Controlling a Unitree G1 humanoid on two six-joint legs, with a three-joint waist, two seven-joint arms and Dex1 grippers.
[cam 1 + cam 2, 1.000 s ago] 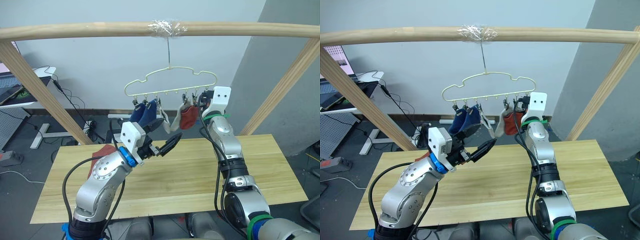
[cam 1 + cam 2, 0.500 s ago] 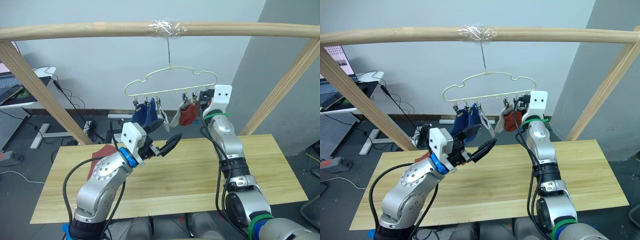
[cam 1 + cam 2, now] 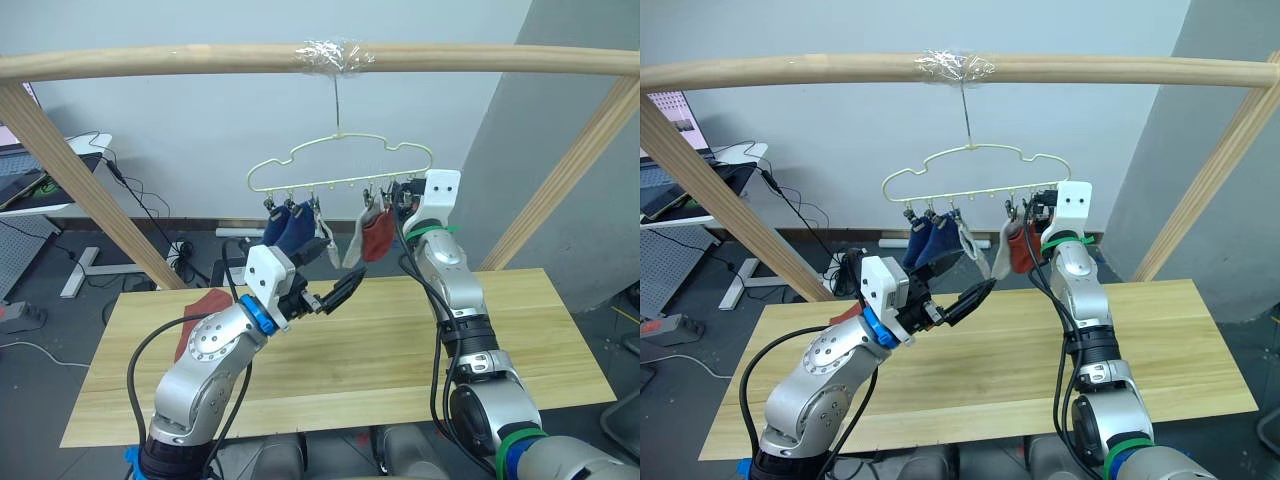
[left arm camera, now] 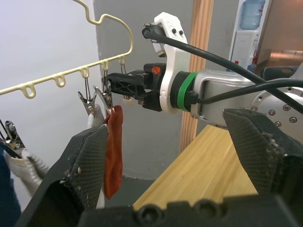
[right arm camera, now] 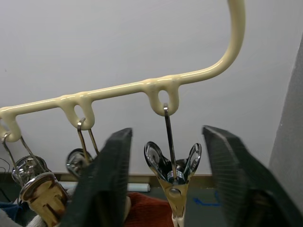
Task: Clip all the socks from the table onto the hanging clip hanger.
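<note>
Rust-red sock [image 3: 203, 306] lies flat at the far left of the bench [image 3: 380, 350], partly hidden behind the left arm. Left arm rises from below, elbow bent, forearm angled up and toward the middle; left gripper [image 3: 340, 292] hangs over the bench below the hanger, jaws wide apart, nothing between them.

Above it the clip hanger [image 3: 340, 165] hangs by its hook from the taped wooden pole [image 3: 150, 62]. Left clip group holds two blue socks [image 3: 290, 226] side by side, with a light grey sock [image 3: 327, 246] just right of them. Right clip group holds another light grey sock [image 3: 354, 238] and a rust-red sock [image 3: 377, 236] touching it.

Right arm stands almost upright from the near edge of the bench, forearm reaching up to the hanger's right end. Right gripper [image 5: 165, 179] is at the outermost clip [image 5: 171, 165], jaws open either side of it and not touching it; the clip is bare, dangling from the last loop. Next clip [image 5: 40, 187] along sits beside the jaws, red fabric below it.
</note>
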